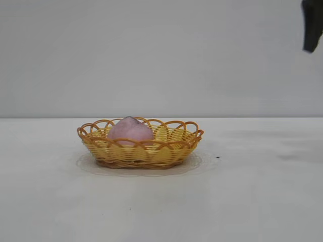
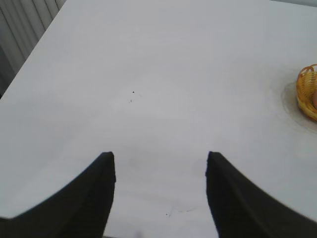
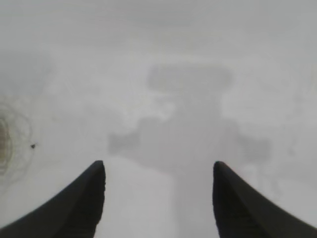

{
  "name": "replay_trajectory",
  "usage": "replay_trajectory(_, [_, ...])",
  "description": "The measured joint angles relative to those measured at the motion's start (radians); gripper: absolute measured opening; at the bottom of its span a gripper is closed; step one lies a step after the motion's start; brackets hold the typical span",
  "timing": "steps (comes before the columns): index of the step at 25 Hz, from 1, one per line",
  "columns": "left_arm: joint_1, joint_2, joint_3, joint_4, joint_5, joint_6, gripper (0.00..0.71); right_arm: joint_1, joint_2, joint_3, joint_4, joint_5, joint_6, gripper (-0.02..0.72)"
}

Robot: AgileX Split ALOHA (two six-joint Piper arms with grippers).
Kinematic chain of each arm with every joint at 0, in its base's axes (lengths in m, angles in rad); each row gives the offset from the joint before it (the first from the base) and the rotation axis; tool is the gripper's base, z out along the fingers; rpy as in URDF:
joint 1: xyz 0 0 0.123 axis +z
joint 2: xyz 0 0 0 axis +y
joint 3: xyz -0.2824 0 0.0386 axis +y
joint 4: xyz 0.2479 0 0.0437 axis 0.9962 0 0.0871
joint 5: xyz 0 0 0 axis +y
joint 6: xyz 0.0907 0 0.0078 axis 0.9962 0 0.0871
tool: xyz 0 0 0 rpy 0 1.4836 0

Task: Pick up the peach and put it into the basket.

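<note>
Currently the bench point(image 1: 262, 201) is the largest item in view: a pale, flat surface carrying the basket point(image 1: 151, 154) near its middle. The basket sits flat, with its looped orange-brown rim uppermost and its yellow woven wall unobstructed.

The peach point(image 1: 129, 131) lies inside the basket, toward the left end as seen from the exterior view, with its pointed tip upward and its lower half hidden behind the rim. Judged from this placement, the task is complete and no further transfer is required.

Right claw point(image 3: 158, 171): open, fingers spread wide, holding nothing, above bare bench with its shadow cast below. In the exterior view only a dark part of this arm shows, at the upper right corner, well apart from the basket.

Left claw point(image 2: 159, 163): open, empty, above bare bench, with the basket edge point(image 2: 308, 91) visible far off to one side.

Handling note, should a regrasp be needed: the peach appears light, with a matte skin that should give fair friction. Its stiffness cannot be determined. Take hold across the widest part of the body, below the tip, approaching from above to clear the rim loops. The basket looks light and may slide if nudged.
</note>
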Motion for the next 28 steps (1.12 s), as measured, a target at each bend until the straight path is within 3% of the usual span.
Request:
replay_trajectory(6, [0.000, 0.000, 0.000, 0.000, 0.000, 0.000, 0.392, 0.000, -0.340, 0.224, -0.100, 0.043, 0.092, 0.448])
replay_trajectory(19, [0.000, 0.000, 0.000, 0.000, 0.000, 0.000, 0.392, 0.000, -1.133, 0.507, -0.092, 0.239, 0.103, 0.448])
replay_trajectory(28, [0.000, 0.000, 0.000, 0.000, 0.000, 0.000, 0.392, 0.000, -1.388, 0.666, -0.087, 0.218, 0.082, 0.448])
